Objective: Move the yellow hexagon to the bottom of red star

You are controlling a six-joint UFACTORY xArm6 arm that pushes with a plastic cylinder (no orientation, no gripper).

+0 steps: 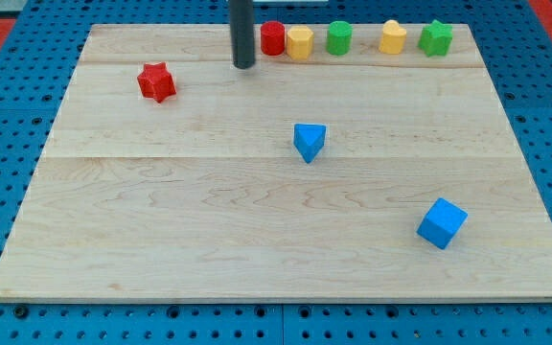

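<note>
The yellow hexagon (pixel 300 43) sits near the view's top edge of the wooden board, touching a red cylinder (pixel 273 38) on its left. The red star (pixel 157 81) lies at the upper left of the board. My tip (pixel 244 65) is down on the board just left of the red cylinder, about a block's width from the yellow hexagon and well to the right of the red star.
Along the top edge also stand a green cylinder (pixel 339 38), a second yellow block (pixel 393 37) and a green star (pixel 436 38). A blue triangle (pixel 309 142) lies mid-board and a blue cube (pixel 442 223) at the lower right. The wooden board (pixel 161 220) rests on blue pegboard.
</note>
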